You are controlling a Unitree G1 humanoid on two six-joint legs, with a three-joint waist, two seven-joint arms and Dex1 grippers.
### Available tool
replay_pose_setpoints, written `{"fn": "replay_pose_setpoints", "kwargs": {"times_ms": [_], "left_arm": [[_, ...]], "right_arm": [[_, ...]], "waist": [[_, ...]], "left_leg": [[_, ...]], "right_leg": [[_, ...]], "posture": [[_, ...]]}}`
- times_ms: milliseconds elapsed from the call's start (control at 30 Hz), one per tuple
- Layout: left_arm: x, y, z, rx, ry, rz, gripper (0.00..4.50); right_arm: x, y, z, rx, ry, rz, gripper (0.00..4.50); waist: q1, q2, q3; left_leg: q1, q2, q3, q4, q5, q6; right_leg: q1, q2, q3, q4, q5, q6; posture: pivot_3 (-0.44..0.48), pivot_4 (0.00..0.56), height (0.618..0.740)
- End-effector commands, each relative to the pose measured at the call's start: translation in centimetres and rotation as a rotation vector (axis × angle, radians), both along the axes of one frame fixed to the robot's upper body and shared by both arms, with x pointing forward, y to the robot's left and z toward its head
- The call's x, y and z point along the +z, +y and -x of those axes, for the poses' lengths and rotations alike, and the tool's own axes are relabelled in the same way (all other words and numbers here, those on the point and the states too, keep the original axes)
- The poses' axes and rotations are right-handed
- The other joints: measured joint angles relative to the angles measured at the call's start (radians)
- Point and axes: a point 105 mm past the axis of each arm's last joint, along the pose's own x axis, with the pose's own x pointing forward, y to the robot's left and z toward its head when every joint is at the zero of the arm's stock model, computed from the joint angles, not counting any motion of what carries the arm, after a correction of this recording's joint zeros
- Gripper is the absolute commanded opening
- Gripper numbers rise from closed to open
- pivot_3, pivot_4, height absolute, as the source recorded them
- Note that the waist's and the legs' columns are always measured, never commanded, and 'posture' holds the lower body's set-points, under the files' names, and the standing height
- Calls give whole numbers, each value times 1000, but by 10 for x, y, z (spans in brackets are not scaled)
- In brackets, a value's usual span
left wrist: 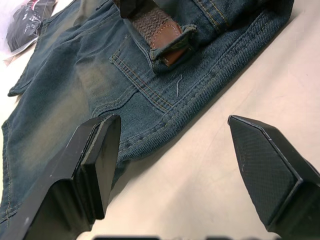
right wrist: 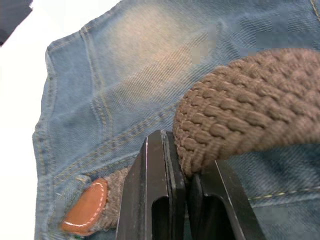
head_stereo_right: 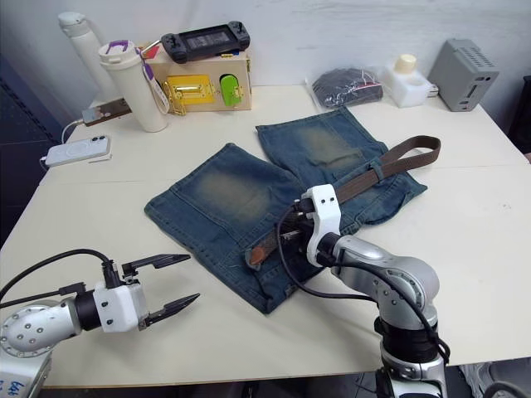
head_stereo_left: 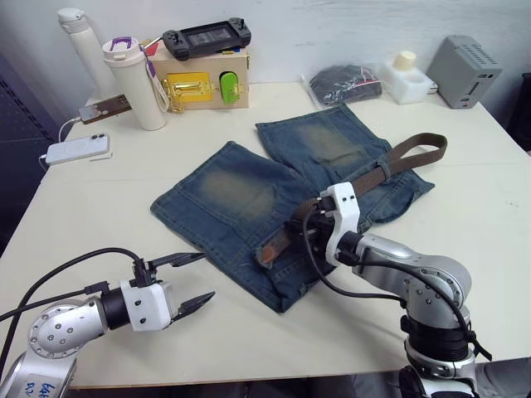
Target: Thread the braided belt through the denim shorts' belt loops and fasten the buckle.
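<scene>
Pale bench point(head_stereo_left: 249, 133) holds the denim shorts point(head_stereo_left: 249, 199), lying flat in its middle. On the shorts' waistband the braided belt point(head_stereo_left: 398, 162) runs slantwise, its long line going from the leather tip point(left wrist: 167, 37) near the shorts' front edge up to a loop past the far side. The right claw point(right wrist: 182, 175) is pinched shut on the belt, right by that tip. The left claw point(head_stereo_left: 189, 282) hangs open beside the shorts, apart from them, so the right arm is nearer.

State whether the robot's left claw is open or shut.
Open: the left claw has its two black fingers spread wide apart over bare table, holding nothing.
</scene>
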Motion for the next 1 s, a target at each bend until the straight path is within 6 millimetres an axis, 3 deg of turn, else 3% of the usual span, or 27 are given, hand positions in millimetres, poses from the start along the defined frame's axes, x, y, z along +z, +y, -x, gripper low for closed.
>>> {"fn": "replay_pose_setpoints", "kwargs": {"times_ms": [33,200,367,633,767,1000], "left_arm": [[7,-5,0,-14,-37,16,3769],[6,-6,1,-24,-34,14,3769],[7,-7,1,-28,-38,12,3769],[10,-29,-7,-118,-103,-9,3769],[1,-35,-10,-169,-157,-85,3769],[-17,-33,-12,-209,-220,-181,3769]], "right_arm": [[-2,14,13,47,-99,16,0],[-8,7,-1,-72,-190,17,0],[-7,14,3,-13,-267,25,0],[-25,42,24,189,-137,8,0],[-37,42,19,174,-80,47,0],[-38,42,15,152,-37,24,0]], "waist": [[-4,0,0],[-20,0,0],[-21,0,0],[-19,0,0],[-22,0,0],[-21,0,0]], "left_leg": [[0,0,0,0,0,0],[0,0,0,-1,0,-1],[0,0,0,-1,0,-1],[0,0,0,-1,0,-1],[1,0,0,-1,0,-1],[1,1,0,-2,0,-1]], "right_leg": [[0,0,0,0,0,0],[0,0,0,0,0,0],[-1,0,-1,1,0,0],[-1,0,-1,0,0,0],[-1,0,-1,0,0,0],[-1,1,-1,1,0,0]], "posture": [[0,150,645],[0,150,645],[0,150,645],[0,150,645],[0,150,645],[0,150,645]]}}
